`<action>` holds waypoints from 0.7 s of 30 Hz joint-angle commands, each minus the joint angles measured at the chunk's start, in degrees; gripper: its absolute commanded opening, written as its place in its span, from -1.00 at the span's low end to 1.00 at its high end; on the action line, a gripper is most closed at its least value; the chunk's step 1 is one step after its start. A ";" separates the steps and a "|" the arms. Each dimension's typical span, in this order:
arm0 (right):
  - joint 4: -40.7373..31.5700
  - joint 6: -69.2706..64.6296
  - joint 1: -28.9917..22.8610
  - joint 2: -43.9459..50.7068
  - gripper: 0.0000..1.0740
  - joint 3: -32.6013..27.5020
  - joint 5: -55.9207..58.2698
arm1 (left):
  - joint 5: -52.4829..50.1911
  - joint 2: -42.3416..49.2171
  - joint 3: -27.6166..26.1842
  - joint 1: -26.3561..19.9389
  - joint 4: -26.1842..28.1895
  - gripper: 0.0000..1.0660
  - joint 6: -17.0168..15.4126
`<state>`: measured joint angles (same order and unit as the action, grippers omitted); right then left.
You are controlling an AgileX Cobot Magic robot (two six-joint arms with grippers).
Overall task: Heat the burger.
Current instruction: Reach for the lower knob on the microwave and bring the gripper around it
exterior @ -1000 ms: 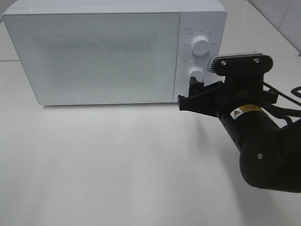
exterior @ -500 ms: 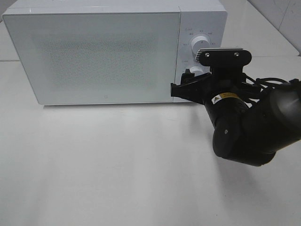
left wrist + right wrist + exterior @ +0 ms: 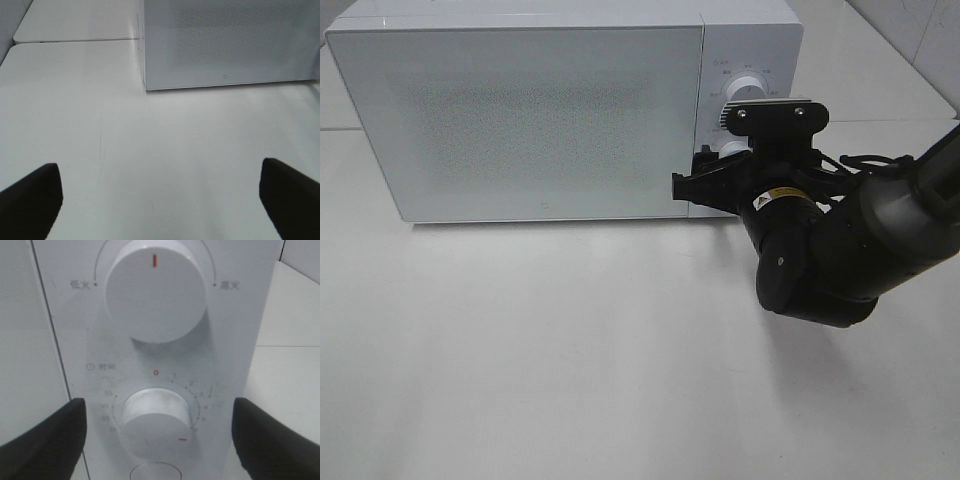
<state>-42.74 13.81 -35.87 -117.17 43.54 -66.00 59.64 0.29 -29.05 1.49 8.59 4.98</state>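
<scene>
A white table fills the high view, with a white microwave at 12 o'clock, its frosted door shut. The burger shows in no view. We judge that it sits behind that door, but we cannot confirm it. The right gripper hangs at the control panel on the oven's 3 o'clock side, just before the timer knob.

In the left wrist view, the left gripper is spread wide over bare table. It holds nothing and is well apart from the oven.

In the right wrist view, the fingers stand apart on either side of the timer knob without touching it, and the power knob is above it. A red mark on the timer lies toward the dial's 4 o'clock, away from the printed zero at 12. To grip well, we line the wrist up with the knob's axis and close both fingers evenly on its rim. Then we twist without pushing inward, since the smooth plastic may slip.
</scene>
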 commanded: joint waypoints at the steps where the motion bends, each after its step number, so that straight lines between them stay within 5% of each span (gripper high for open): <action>1: 0.63 0.06 0.92 -1.09 0.42 1.43 -0.06 | -0.11 1.43 0.34 -0.11 0.23 0.89 -0.40; 21: 2.69 -0.86 2.12 -1.03 0.37 2.35 0.97 | -0.11 1.43 0.34 -0.11 0.23 0.89 -0.40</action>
<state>-41.20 13.29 -33.86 -118.83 45.03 -64.40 59.64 0.29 -29.05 1.49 8.59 4.98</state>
